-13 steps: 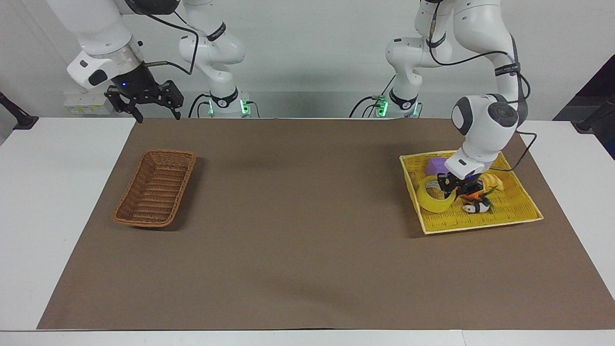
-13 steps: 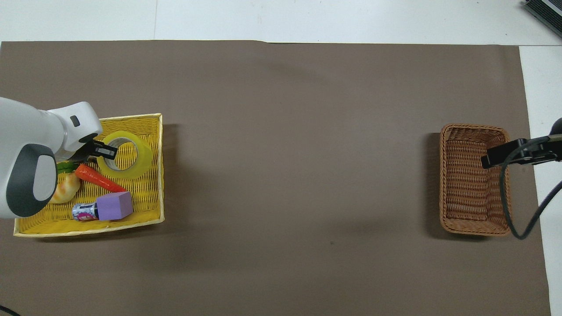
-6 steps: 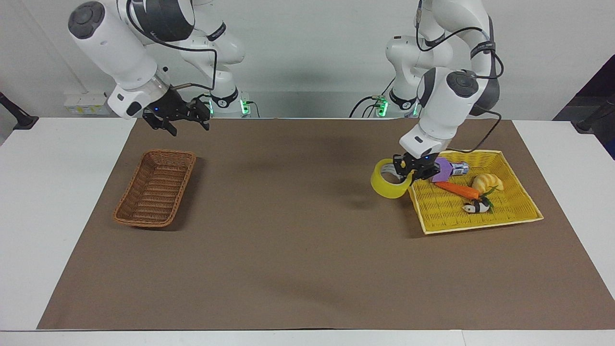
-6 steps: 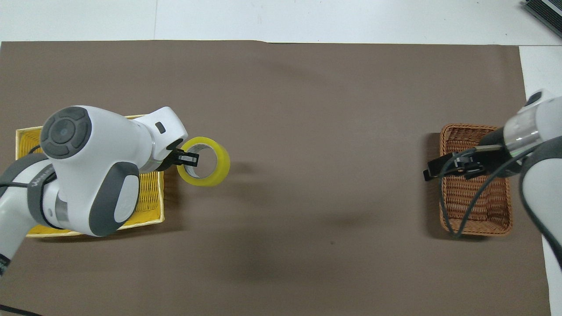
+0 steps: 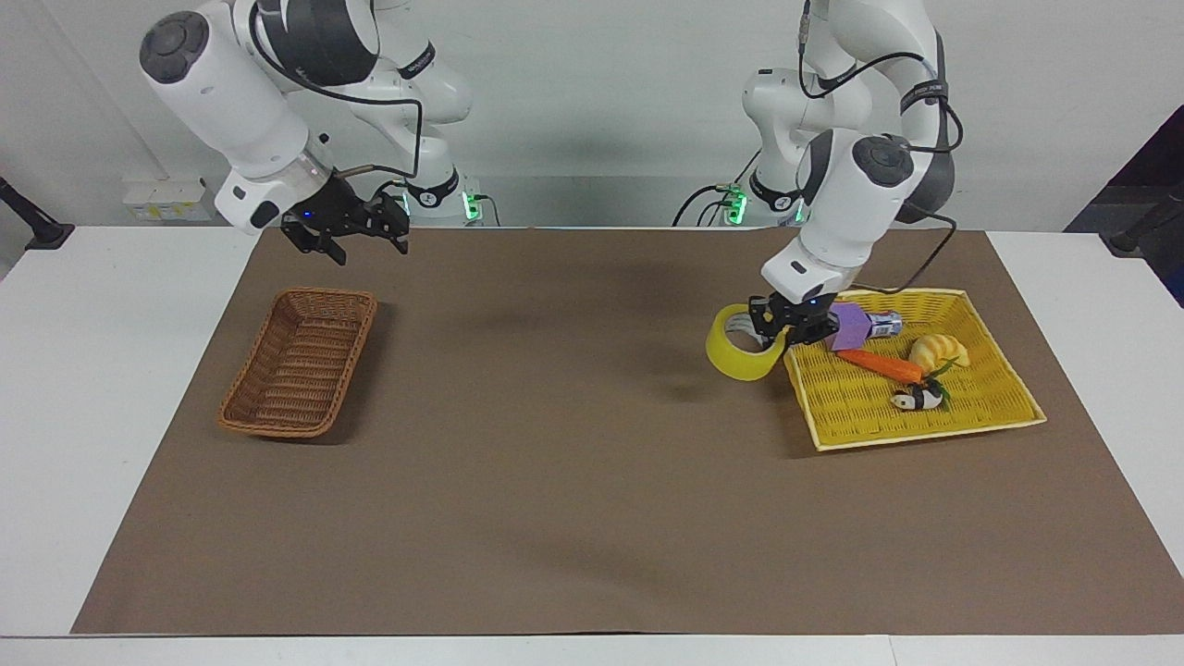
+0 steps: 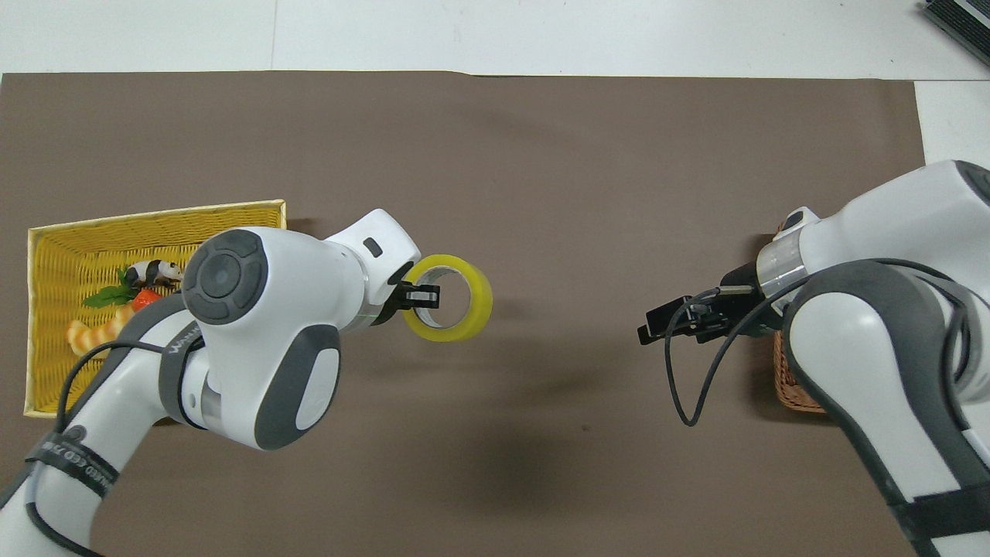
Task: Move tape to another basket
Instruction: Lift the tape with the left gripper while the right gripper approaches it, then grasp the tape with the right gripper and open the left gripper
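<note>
The tape (image 5: 737, 358) is a yellow roll held up in the air by my left gripper (image 5: 775, 335), which is shut on its rim. It hangs over the brown mat just outside the yellow basket (image 5: 925, 421), toward the right arm's end. In the overhead view the tape (image 6: 456, 299) hangs from the left gripper (image 6: 421, 296). The dark-brown wicker basket (image 5: 301, 375) stands empty at the right arm's end. My right gripper (image 5: 350, 231) is open and empty, raised over the mat beside that basket. In the overhead view the right gripper (image 6: 671, 325) shows, and its arm hides most of the brown basket (image 6: 789, 389).
The yellow basket (image 6: 54, 247) holds a purple block (image 5: 849, 326), a small can (image 5: 886, 323), a carrot (image 5: 879, 363), a croissant (image 5: 937, 350) and a panda toy (image 5: 918, 398). A brown mat (image 5: 555, 462) covers the table.
My left gripper lifted the tape out of the yellow basket and carried it toward the table's middle. My right arm swung in from the table's edge and hangs over the mat.
</note>
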### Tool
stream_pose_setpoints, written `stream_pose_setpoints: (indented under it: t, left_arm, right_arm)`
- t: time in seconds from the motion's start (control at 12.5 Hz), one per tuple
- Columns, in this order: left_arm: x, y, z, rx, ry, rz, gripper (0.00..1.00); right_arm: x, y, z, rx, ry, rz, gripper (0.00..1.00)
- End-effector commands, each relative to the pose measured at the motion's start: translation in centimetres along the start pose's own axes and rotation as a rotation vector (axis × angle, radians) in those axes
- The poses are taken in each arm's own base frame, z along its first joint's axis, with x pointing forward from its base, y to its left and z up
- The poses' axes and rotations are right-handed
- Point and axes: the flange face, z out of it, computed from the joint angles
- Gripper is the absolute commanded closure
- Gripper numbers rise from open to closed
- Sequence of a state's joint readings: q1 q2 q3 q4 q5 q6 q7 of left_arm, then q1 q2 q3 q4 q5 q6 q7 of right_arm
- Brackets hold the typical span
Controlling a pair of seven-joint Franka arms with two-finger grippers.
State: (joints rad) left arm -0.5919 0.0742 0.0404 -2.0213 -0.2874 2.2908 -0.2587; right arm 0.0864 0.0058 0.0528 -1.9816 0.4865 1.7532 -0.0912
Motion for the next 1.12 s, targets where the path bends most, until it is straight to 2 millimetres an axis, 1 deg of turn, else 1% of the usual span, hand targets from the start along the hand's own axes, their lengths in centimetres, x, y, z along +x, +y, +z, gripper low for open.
stream_pose_setpoints:
  t: [0.0,0.08,0.16,0.24,0.32,0.48,0.64,0.72,0.8,0.96,1.04]
  left_arm:
    - [-1.1,2.6,1.0,-0.029,0.015,-0.046,1.00]
    - [-1.5,3.3,1.1,-0.035,0.012,-0.039,1.00]
    - [-1.8,4.0,1.2,-0.053,0.003,-0.047,1.00]
    - [-2.2,4.1,1.4,-0.062,-0.007,-0.062,1.00]
    - [-2.8,4.5,1.6,-0.062,-0.015,-0.054,1.00]
    - [-3.0,4.8,2.3,-0.056,-0.024,-0.061,1.00]
    - [-3.3,5.2,2.4,-0.057,-0.027,-0.054,1.00]
    - [-3.4,5.3,2.4,-0.057,-0.028,-0.053,1.00]
    - [-3.3,5.2,2.4,-0.057,-0.029,-0.054,1.00]
    - [-3.2,5.2,2.4,-0.061,-0.019,-0.056,1.00]
    - [-3.2,5.2,2.3,-0.062,-0.015,-0.056,1.00]
  right_arm:
    - [0.6,-0.9,2.7,0.077,0.009,-0.013,0.00]
    - [1.1,-0.8,3.8,0.127,0.017,0.006,0.00]
    - [1.6,-2.0,5.1,0.160,0.040,0.011,0.00]
    - [2.0,-2.8,5.9,0.192,0.069,0.024,0.00]
    - [2.8,-3.3,7.3,0.251,0.090,0.061,0.00]
    - [3.9,-3.3,8.9,0.311,0.105,0.110,0.00]
    - [4.7,-3.4,9.3,0.404,0.133,0.175,0.00]
    - [4.8,-4.0,9.8,0.438,0.128,0.188,0.00]
    - [4.9,-4.1,10.1,0.462,0.128,0.203,0.00]
    - [5.1,-4.3,10.3,0.472,0.150,0.220,0.00]
    - [4.7,-5.1,10.8,0.464,0.140,0.203,0.00]
